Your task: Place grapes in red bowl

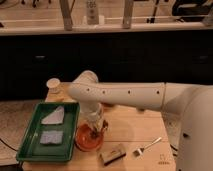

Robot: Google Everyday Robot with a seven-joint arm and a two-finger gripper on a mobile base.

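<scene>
A thick white robot arm [125,95] fills the right side and middle of the view. It reaches leftward across a light wooden table [135,125], bends at a rounded elbow, and then drops straight down. A dark cabinet front [125,55] runs behind the table.

A large green rectangular tray [45,157] lies on the left part of the table. Two pale grey pieces lie inside the tray, one [54,116] toward the back and one [50,136] toward the front.

The red bowl [82,145], shallow and round, sits just beside the tray's right edge, near the table's front. A tan rectangular block [112,154] lies to the right of the bowl, close to it but apart. A fork [147,146] lies further right, angled, with its tines pointing toward the block. A small pale cup [54,85] stands upright at the back left corner of the table, behind the tray.

The gripper [96,125] hangs at the end of the downward section of the arm, directly over the back half of the red bowl. Whether it is spread or closed cannot be told.

The grapes [94,133] show as a small dark clump at the gripper's tip, within the bowl's outline. It cannot be told whether they rest on the bowl's floor or hang just above it.
</scene>
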